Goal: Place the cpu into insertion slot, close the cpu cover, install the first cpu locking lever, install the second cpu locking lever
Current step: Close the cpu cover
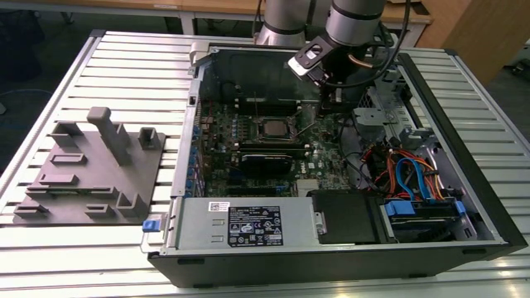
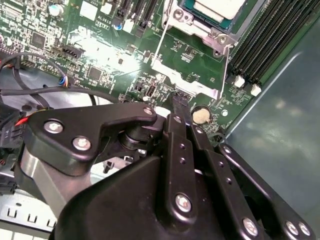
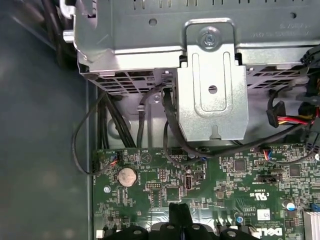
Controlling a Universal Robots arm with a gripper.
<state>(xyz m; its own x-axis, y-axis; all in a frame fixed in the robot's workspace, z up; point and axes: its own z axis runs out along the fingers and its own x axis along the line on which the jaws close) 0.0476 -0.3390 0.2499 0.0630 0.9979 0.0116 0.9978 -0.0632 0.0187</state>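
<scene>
Reaching into the computer case point(image 1: 331, 264), jaws pinched shut and empty, beside the insertion slot point(image 2: 218, 40) holding the cpu point(image 2: 220, 7).

cpu point(image 2: 220, 7): silver top, lying flat | insertion slot point(image 2: 216, 36): silvery-rimmed, holding cpu

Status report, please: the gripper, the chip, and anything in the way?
Status: gripper shut, empty, low over the green board. The chip seated, cover not latched down on it. Some black cables close by the gripper.
</scene>
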